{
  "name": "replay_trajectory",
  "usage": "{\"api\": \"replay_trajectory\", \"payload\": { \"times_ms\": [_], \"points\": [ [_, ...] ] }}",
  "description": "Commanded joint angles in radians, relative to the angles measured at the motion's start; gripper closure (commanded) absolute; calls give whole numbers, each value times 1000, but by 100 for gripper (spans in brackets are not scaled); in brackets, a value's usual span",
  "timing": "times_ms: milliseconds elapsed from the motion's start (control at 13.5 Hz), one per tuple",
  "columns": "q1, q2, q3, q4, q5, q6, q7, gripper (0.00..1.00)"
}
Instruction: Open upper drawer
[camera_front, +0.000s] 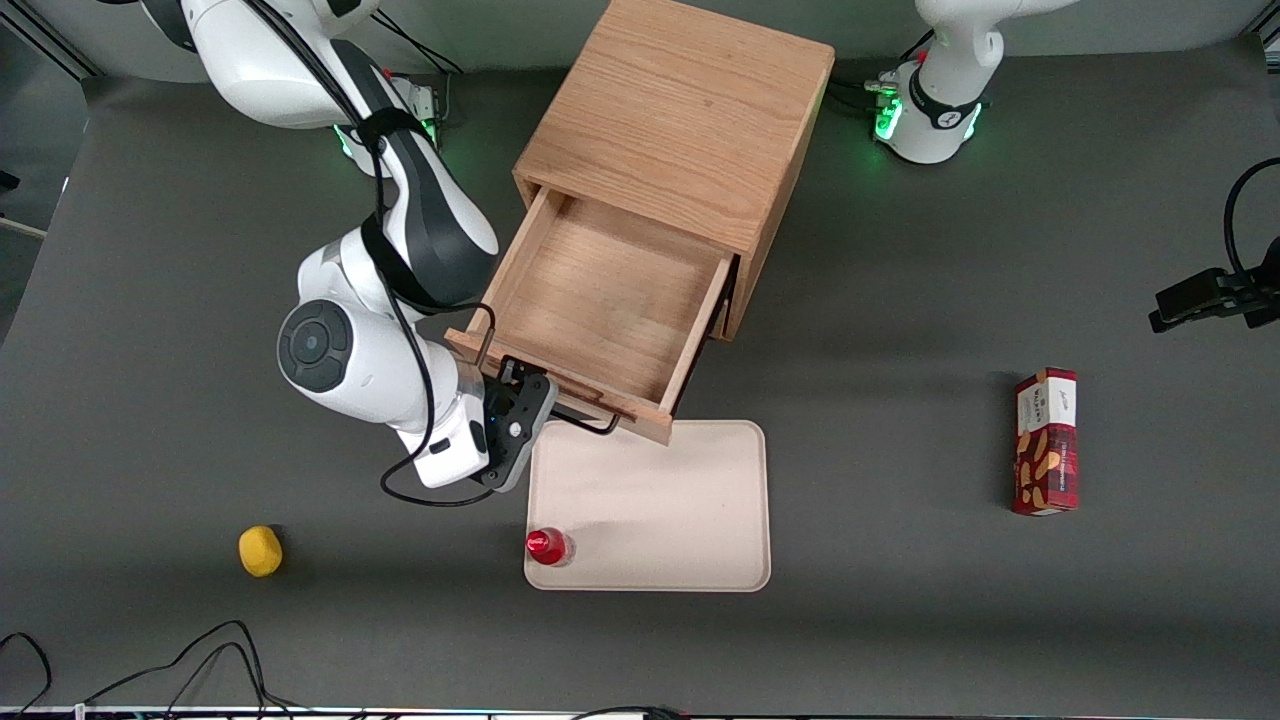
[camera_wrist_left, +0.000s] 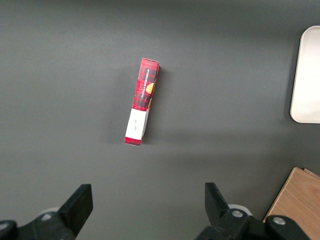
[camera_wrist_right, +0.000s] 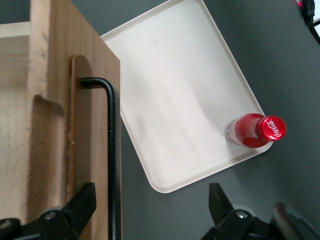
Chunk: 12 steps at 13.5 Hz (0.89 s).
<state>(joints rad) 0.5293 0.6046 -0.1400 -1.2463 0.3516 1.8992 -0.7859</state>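
Most of the upper drawer (camera_front: 600, 310) juts from the cabinet (camera_front: 680, 120); my gripper (camera_front: 520, 420) hangs spread around its handle (camera_wrist_right: 112, 160), unclamped. I'd back straight off, avoiding snagging.

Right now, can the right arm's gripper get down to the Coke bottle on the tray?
Probably yes. The gripper, jaws open astride the upper drawer's black handle, sits high above the tray corner; the bottle stands upright nearer the camera with nothing between.
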Motion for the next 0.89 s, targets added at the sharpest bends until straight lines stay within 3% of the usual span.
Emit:
{"api": "replay_trajectory", "payload": {
  "times_ms": [0,148,370,593,667,815],
  "points": [
    [-24,-63,-4,5,35,-77,-21,0],
    [-51,-147,-3,-25,62,-81,8,0],
    [-138,-343,-3,-195,23,-110,149,0],
    [-238,-501,-3,-309,-86,-208,366,0],
    [-250,-543,-3,-332,-153,-231,483,0],
    [-305,-609,-3,-373,-227,-291,699,0]
  ]
}}
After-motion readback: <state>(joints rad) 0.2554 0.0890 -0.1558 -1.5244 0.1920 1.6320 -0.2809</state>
